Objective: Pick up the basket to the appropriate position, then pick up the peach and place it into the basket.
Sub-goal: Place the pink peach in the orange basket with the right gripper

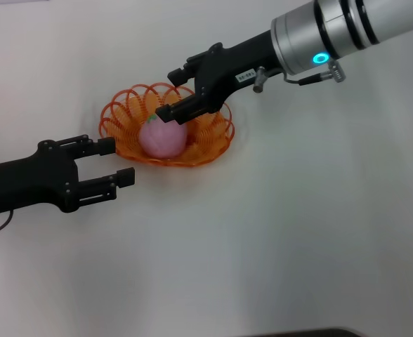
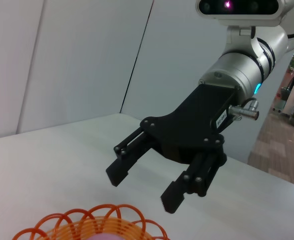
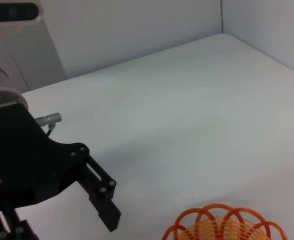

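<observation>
Beneath right claw [image 1: 171,93], peach [image 1: 162,138]

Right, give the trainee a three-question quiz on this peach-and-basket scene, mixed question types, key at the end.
1. True or false: the peach lies inside the orange wire basket.
2. Which gripper is over the basket? A) the left gripper B) the right gripper
3. Fill in: the left gripper sits beside the basket with its fingers ____.

Key: 1. True, the peach rests in the basket on the white table. 2. B, the right gripper hangs open above the peach, its fingers spread with nothing between them. 3. Open, with nothing between the fingers.
</observation>
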Robot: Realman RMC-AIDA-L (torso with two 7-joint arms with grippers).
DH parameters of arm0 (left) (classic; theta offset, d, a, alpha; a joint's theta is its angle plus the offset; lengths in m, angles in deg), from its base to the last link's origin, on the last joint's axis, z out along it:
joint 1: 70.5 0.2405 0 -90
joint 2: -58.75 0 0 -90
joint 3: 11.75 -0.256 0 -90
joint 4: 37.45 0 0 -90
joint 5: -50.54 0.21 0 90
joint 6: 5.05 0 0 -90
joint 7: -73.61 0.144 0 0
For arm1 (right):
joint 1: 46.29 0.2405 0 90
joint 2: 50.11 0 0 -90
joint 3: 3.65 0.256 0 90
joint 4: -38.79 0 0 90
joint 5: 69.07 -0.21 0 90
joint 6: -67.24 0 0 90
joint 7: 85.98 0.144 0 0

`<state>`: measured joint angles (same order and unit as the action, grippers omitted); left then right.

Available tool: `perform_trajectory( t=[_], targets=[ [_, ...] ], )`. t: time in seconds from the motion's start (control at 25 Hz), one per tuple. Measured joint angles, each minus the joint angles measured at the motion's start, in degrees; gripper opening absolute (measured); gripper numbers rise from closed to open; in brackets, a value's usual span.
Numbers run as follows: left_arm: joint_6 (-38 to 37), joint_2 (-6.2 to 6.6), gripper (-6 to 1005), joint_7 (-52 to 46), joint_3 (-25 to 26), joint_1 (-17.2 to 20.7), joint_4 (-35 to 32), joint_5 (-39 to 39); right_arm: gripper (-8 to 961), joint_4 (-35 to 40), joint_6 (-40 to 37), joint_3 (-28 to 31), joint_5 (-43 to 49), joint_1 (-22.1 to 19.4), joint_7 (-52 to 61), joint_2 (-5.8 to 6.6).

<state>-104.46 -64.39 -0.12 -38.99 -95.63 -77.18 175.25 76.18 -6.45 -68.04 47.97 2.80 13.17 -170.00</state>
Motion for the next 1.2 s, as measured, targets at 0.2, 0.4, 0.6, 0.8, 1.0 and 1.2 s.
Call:
perform_trajectory(
  t=[0.2, 0.4, 0.6, 0.8, 1.0, 1.2],
  targets=[
    [0.00, 0.00, 710, 0.00, -0.01, 0.17, 0.00, 0.00, 797, 4.04, -2.85, 0.05, 0.32, -2.85, 1.72, 0.26],
    [0.00, 0.08, 711, -0.15, 0.00, 0.17, 0.00, 0.00, 797, 12.10, -7.24, 0.16, 0.73, -8.46, 3.49, 0.44],
    [-0.08, 0.18, 710, -0.35, 0.06, 0.16, -0.08, 0.00, 797, 20.15, -11.61, 0.85, 4.15, -15.03, 6.57, 1.08],
    [-0.08, 0.26, 709, -0.38, 0.17, 0.13, -0.16, 0.00, 796, 23.97, -13.83, 3.86, 4.84, -19.30, 6.95, 1.31],
    [-0.18, 0.32, 711, -0.66, 0.15, -0.12, -0.24, 0.00, 796, 23.90, -14.62, 5.14, 4.82, -19.72, 5.96, 1.08],
    [-0.26, 0.35, 711, -0.69, 0.50, -0.06, -0.31, -0.05, 793, 23.41, -15.19, 8.43, 4.03, -20.59, 2.52, 0.52]
  ],
)
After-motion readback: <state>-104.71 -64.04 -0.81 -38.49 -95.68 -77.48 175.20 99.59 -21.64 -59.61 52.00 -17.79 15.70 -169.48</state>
